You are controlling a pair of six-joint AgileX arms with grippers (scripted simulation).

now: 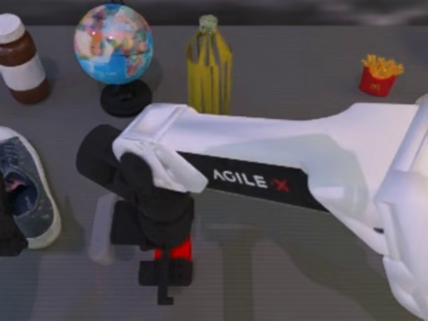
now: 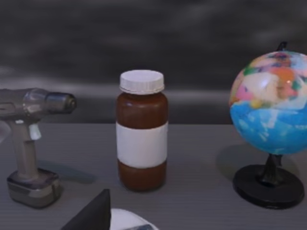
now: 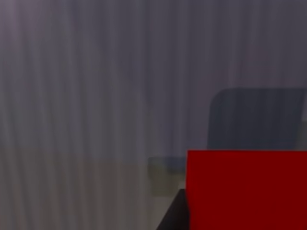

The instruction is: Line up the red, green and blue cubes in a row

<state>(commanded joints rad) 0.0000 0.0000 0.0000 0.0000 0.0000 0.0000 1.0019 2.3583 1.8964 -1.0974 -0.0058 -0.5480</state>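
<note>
white agilex right arm (image 1: pixel 281 167) reaches over the grey table (image 1: pixel 301 87); right gripper (image 1: pixel 170 257) fingers are closed on the bright red matte cube (image 1: pixel 175 250). left gripper's fingers: cannot tell.

Top view looks down at a slant on the table (image 1: pixel 321 73), fairly close, the right arm (image 1: pixel 281 167) filling much of it. Left wrist view sits low near the tabletop, facing level toward the back edge; shares the brown bottle (image 2: pixel 142 132) and globe (image 2: pixel 271 108) with top view. Right wrist view is very near the table, red cube (image 3: pixel 247 189) filling its corner, also seen from above
</note>
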